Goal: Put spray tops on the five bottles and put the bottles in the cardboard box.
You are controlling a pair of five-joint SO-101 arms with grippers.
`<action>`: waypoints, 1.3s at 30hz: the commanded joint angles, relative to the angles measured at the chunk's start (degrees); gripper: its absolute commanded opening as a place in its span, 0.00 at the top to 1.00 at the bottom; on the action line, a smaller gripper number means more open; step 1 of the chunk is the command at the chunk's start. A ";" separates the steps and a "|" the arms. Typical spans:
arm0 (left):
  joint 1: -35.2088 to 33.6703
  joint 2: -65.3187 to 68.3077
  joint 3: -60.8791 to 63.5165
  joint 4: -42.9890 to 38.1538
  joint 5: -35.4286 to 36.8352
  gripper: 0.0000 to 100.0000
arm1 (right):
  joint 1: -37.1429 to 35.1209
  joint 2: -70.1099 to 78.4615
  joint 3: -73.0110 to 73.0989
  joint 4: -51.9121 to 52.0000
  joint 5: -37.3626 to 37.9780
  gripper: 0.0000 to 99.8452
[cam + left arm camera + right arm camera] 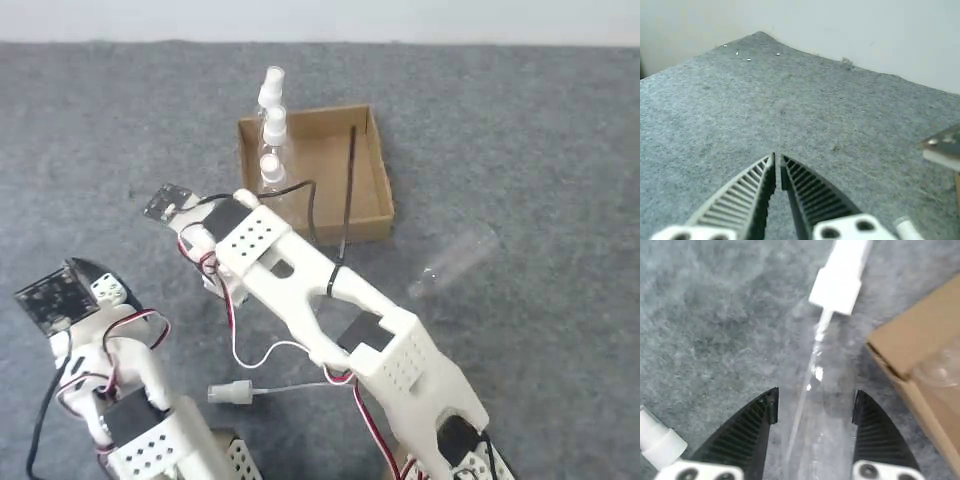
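Nubby grey carpet [540, 130] carries the square brown cardboard box [320, 160]. At its corner, the right wrist view has the ribbed black right gripper [816, 392] spread wide around a clear plastic bottle [827, 365] with white spray top [837, 282]. Away from the box, the left gripper [778, 159] is nearly pinched, empty. Three white-capped bottles [273, 125] stand along the box's left wall, and right of it the high view shows a bare clear bottle [455, 260] lying

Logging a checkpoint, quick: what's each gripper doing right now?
Left gripper: shut, empty.
Right gripper: open, straddling a clear bottle with its spray top on.
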 commanded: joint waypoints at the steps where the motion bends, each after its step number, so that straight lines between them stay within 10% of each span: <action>1: 0.00 -0.97 -1.89 -2.20 0.53 0.98 | -0.48 -0.40 -3.78 0.40 0.79 0.83; 13: 0.09 -0.97 -1.89 -2.20 0.44 0.98 | -1.01 -0.57 -3.78 0.92 4.40 0.98; 39: -0.09 -0.97 -1.63 -3.16 0.44 0.98 | -0.57 -11.91 -2.64 8.31 4.22 0.99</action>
